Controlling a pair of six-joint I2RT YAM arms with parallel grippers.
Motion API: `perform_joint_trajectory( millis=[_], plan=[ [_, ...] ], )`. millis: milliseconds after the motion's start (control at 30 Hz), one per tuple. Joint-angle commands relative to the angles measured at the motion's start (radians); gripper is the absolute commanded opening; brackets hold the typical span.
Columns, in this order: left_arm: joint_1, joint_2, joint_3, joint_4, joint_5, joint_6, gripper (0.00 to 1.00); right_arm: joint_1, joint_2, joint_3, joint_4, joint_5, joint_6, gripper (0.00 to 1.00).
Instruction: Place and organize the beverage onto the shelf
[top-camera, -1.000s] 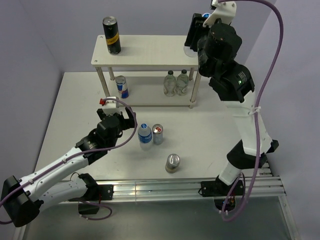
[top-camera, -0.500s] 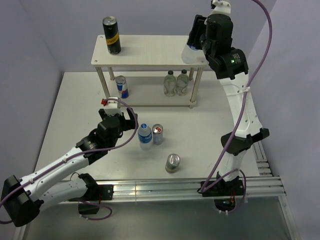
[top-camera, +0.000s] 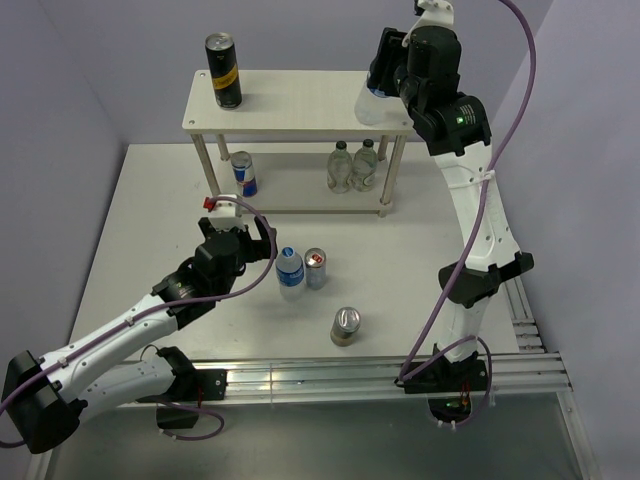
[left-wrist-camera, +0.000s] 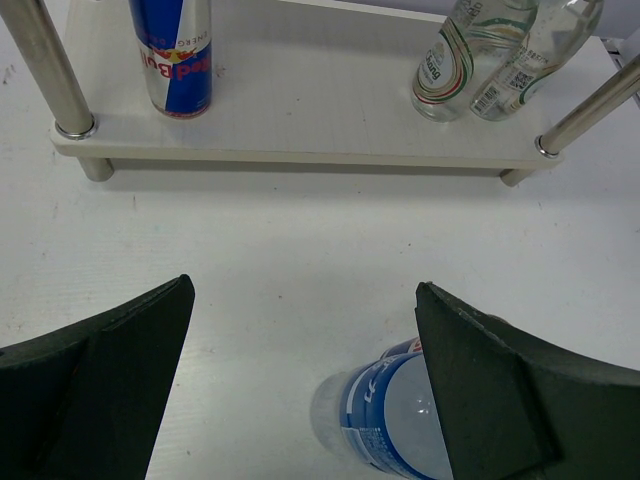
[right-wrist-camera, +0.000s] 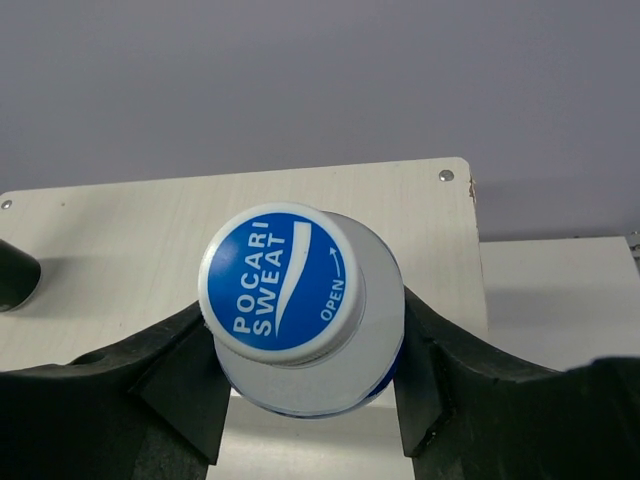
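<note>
The bottle with the blue cap (right-wrist-camera: 283, 283) is gripped in the right tool (right-wrist-camera: 305, 378). The black fingers (right-wrist-camera: 180, 385) press on both of its sides, just under the cap. White words on the cap say POCARI SWEAT. The bottle is at the right end of the top board of the shelf (top-camera: 300, 100). I cannot tell if its bottom touches the board or hangs just over it.

At the left end of the same board stands a black and gold can (top-camera: 223, 70), upright, well apart from the held bottle.

On the low board a blue and silver can (top-camera: 243, 174) stands near the left legs. A clear bottle (top-camera: 341, 166) and a second clear bottle (top-camera: 365, 164) stand close together near the right legs.

In front of the shelf, on the white tabletop (top-camera: 150, 220), stand three more drinks. A water bottle (top-camera: 289, 272) with a blue label stands just beside a slim can (top-camera: 315, 268). A dark and gold can (top-camera: 346, 325) with a silver top stands closer to the arms, a bit to the right.

The left tool (top-camera: 266, 243) is spread wide and holds nothing. It is well above the tabletop, just left of the water bottle. In the left wrist view the water bottle shows near the right finger.
</note>
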Motion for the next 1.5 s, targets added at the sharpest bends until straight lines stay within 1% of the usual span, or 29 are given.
perform_joint_trajectory(
  millis=[0,133,167,200,633,867,967,1000,1033,1133,1200,1333,1467],
  plan=[
    [-0.005,-0.002,0.006,0.021,0.021,0.015,0.99,0.0,0.002,0.019,0.092,-0.012,-0.002,0.62],
    [-0.004,0.0,0.007,0.02,0.024,0.015,0.99,-0.002,0.005,0.012,0.103,-0.014,0.001,0.71],
    [-0.004,0.0,0.007,0.021,0.024,0.015,0.99,-0.002,0.008,0.012,0.103,-0.012,0.004,0.75],
    [-0.004,0.001,0.007,0.021,0.026,0.015,0.99,0.001,0.012,0.008,0.106,-0.014,0.002,0.83],
    [-0.005,0.004,0.009,0.018,0.023,0.015,0.99,0.012,0.019,-0.061,0.14,-0.003,0.011,0.84],
    [-0.004,0.011,0.007,0.018,0.018,0.015,0.99,0.015,-0.031,-0.17,0.184,0.003,0.011,0.84],
    [-0.005,0.009,0.006,0.02,0.016,0.015,0.99,0.017,-0.041,-0.188,0.184,0.0,0.007,0.84],
    [-0.005,0.009,0.006,0.018,0.016,0.013,0.99,0.02,-0.042,-0.198,0.187,-0.009,0.005,0.86],
    [-0.005,0.009,0.006,0.017,0.015,0.015,0.99,0.02,-0.057,-0.208,0.193,-0.017,0.004,0.97],
    [-0.005,0.007,0.006,0.017,0.013,0.015,0.99,0.021,-0.096,-0.277,0.229,-0.048,0.004,0.98],
    [-0.005,0.006,0.006,0.015,0.01,0.013,0.99,0.023,-0.116,-0.325,0.25,-0.064,0.007,1.0],
    [-0.005,0.004,0.007,0.014,0.006,0.015,0.99,0.024,-0.159,-0.376,0.256,-0.084,0.013,1.0],
    [-0.004,0.009,0.01,0.008,-0.008,0.013,0.99,0.03,-0.217,-0.475,0.282,-0.107,0.016,1.0]
  ],
)
